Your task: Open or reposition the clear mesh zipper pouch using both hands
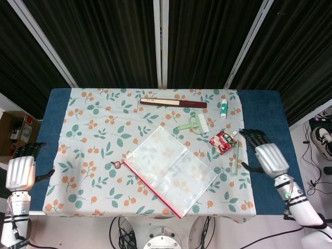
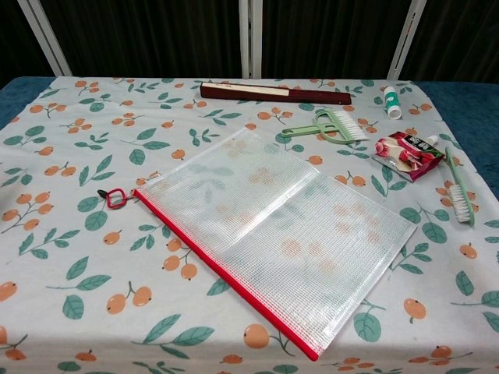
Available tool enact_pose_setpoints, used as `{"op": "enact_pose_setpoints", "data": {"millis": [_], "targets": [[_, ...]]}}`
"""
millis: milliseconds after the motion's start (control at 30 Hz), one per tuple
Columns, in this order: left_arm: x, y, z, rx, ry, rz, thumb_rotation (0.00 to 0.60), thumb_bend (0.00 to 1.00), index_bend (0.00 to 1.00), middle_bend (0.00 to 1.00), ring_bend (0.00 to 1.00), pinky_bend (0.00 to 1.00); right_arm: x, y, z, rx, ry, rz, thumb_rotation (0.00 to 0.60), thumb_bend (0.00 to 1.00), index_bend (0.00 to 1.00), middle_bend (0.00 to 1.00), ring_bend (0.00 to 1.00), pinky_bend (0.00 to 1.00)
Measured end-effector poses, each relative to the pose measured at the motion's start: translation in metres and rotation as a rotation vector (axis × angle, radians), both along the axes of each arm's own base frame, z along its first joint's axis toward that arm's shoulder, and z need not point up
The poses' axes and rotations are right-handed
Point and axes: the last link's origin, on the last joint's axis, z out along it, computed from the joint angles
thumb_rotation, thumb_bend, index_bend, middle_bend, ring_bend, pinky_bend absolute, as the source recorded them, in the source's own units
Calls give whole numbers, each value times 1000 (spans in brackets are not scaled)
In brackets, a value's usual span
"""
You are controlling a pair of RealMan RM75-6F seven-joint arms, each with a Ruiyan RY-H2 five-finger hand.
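The clear mesh zipper pouch lies spread flat on the floral tablecloth, its red zipper edge toward the front and a red pull tab at its left end. My left hand hangs off the table's left side, holding nothing, with its fingers pointing forward. Beyond the table's right edge my right hand is also empty, fingers spread, clear of the pouch. Neither hand appears in the chest view.
A dark red long case lies at the back. A green brush, a small white tube, a red snack packet and a toothbrush sit right of the pouch. A cardboard box stands on the floor at left.
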Motion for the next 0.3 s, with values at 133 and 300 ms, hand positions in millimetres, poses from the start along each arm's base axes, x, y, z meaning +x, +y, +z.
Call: {"op": "enact_pose_setpoints", "data": {"millis": [133,300], "targets": [[-2,-24,5,-23,8,-7,600,22,236,227,162,184,-28,31,22,-139,12,-69,600,176,0,62,0,0],[4,-49,6,-10,-22,-14,600,22,236,227,163,184,-51,69,35,-209,-6,-121,600,176,0,62,0,0]]}}
